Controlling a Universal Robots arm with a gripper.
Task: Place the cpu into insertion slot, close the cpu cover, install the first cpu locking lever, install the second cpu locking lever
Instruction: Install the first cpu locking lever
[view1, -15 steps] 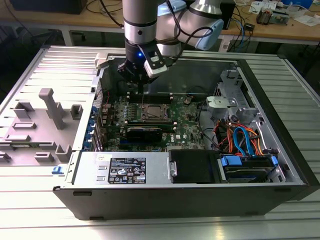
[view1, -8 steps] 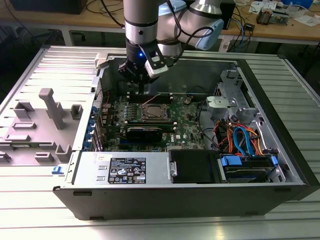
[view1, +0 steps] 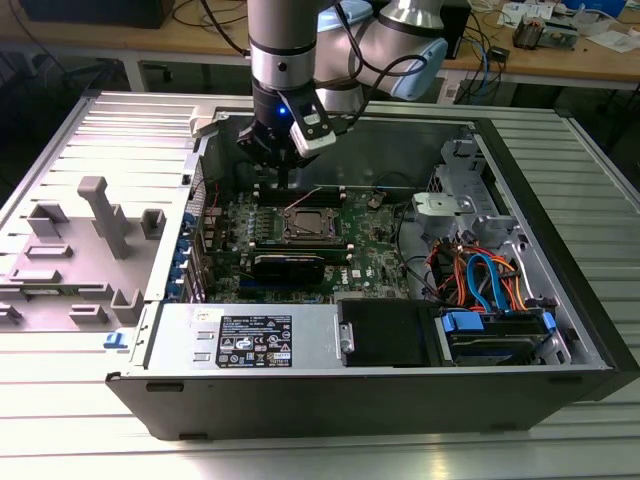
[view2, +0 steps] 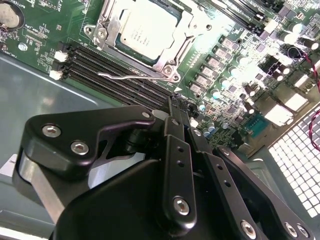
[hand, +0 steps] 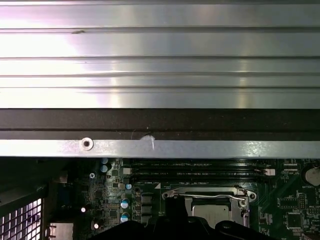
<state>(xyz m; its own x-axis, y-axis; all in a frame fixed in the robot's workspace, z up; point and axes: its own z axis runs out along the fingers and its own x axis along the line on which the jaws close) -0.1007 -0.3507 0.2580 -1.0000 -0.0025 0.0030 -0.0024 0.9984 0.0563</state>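
Note:
The cpu (view2: 146, 28), a silvery square chip, lies in the insertion slot (view1: 308, 223) on the green motherboard. The cpu cover (view2: 169, 56), a thin metal frame, lies flat around the chip's edges. A thin wire locking lever (view2: 125, 76) runs along the socket's side by the memory slots, standing slightly out from the frame; it is also seen in the first wrist view (hand: 206, 196). My gripper (view1: 283, 176) hangs just above the board, on the exterior view's left of the socket. Its black fingers (view2: 174, 117) are pressed together and hold nothing.
Long black memory slots (view2: 112, 80) lie between my gripper and the socket. The case's metal wall (hand: 160, 147) stands close behind. A power supply (view1: 250, 335), a drive bay with orange and blue cables (view1: 480, 280) and a grey fixture tray (view1: 90, 240) surround the board.

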